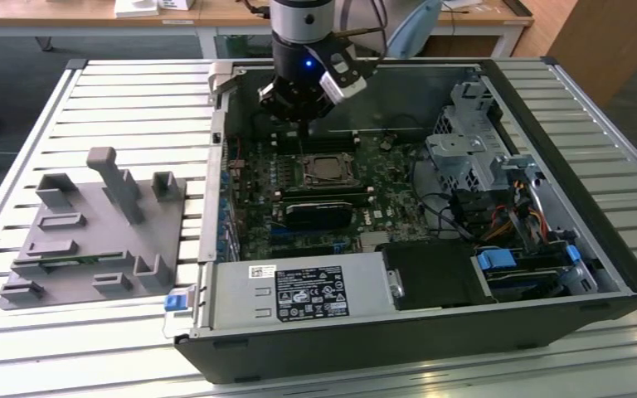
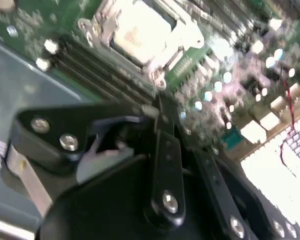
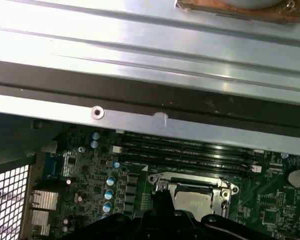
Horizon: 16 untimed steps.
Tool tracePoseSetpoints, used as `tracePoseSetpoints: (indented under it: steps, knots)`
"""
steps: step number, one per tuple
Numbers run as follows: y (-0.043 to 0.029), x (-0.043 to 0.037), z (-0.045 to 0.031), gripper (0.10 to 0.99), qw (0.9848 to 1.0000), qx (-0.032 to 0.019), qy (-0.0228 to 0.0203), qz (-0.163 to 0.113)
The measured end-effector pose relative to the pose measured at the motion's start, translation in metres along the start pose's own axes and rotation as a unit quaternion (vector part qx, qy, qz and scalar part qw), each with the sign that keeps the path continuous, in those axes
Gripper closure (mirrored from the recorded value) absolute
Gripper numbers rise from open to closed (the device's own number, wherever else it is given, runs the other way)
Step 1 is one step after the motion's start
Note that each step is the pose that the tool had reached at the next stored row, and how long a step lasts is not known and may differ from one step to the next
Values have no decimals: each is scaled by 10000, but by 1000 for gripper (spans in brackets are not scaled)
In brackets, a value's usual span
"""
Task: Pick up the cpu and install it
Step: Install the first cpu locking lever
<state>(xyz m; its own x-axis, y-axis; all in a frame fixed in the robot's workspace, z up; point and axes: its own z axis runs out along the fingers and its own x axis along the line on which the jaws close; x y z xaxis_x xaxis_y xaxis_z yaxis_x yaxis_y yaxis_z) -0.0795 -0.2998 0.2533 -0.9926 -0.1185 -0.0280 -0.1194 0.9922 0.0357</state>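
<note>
The arm point(image 1: 296, 33) comes down vertically from the far edge of the exterior view, wrist pointing straight down. Its gripper point(image 1: 296, 116) hangs low, black linkage bars point(image 2: 165, 170) converging toward the tips; the tips are closed together.

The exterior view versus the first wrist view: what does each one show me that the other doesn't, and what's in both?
The exterior view alone takes in the whole open computer case on the slatted table, the grey holder block beside it, the labelled power supply, and the gripper hanging above the motherboard.

The first wrist view alone gives a close look at the case's metal edge with a screw.

Both show the green motherboard, the memory slots and the cpu sitting in its socket frame.
</note>
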Motion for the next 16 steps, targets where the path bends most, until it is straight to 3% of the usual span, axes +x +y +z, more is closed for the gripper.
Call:
tracePoseSetpoints:
  steps: [5, 9, 16]
  knots:
    - [-46, 41, 2, 980, 10000, 0, 0, 3]
    - [-38, 130, 2, 980, 10000, 0, -1, 3]
    - [11, 158, 4, 980, 10000, 1, 0, 3]
